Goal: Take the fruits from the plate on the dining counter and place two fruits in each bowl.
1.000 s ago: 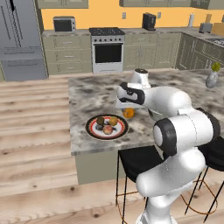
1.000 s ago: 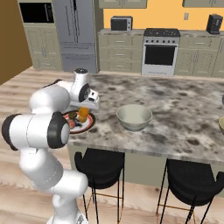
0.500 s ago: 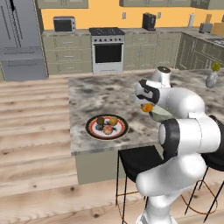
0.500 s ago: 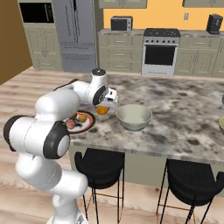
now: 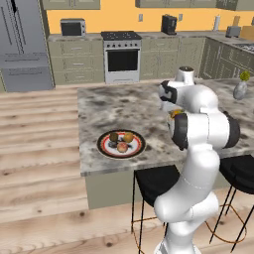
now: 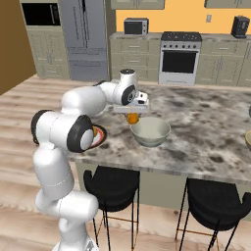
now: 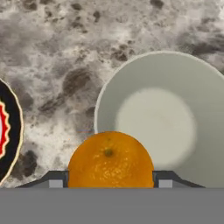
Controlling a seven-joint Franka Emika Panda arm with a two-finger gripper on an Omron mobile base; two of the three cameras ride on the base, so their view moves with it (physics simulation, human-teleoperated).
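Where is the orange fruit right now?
The orange fruit sits clamped in the tool, above the counter beside the near bowl's left rim in the right base view.

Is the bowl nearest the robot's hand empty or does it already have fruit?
Empty: the hand view shows the bowl bare inside; the gripper holds the orange beside its rim.

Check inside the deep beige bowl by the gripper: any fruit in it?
The deep beige bowl looks empty where visible. The round orange fruit, clamped in the gripper, covers part of its near rim.
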